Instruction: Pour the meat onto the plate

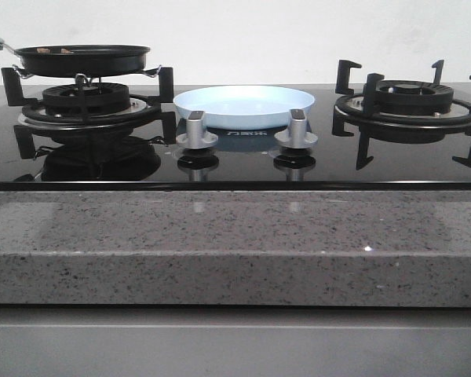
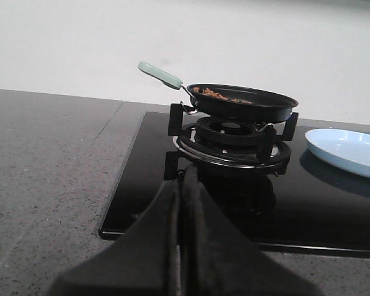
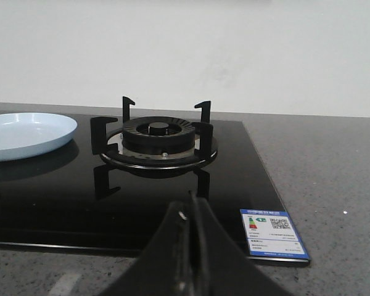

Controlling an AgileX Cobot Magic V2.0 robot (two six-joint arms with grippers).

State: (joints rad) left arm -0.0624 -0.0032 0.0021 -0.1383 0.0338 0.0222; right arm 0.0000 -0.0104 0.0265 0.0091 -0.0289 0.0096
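A black frying pan [image 1: 82,57] with a pale green handle [image 2: 160,74] sits on the left burner. The meat [image 2: 216,94], small orange-brown pieces, lies inside it; only a few bits [image 1: 55,51] show over the rim in the front view. The pale-blue plate [image 1: 245,106] rests empty on the black hob between the burners, behind the knobs, and also shows in the left wrist view [image 2: 348,151] and right wrist view [image 3: 26,134]. My left gripper [image 2: 184,179] is shut and empty, well short of the pan. My right gripper [image 3: 191,200] is shut and empty before the right burner.
Two silver knobs [image 1: 197,130] [image 1: 297,130] stand in front of the plate. The right burner [image 1: 412,102] has a bare black grate. A blue label [image 3: 272,234] is stuck on the hob's corner. A grey speckled counter [image 1: 235,243] surrounds the hob; neither arm shows in the front view.
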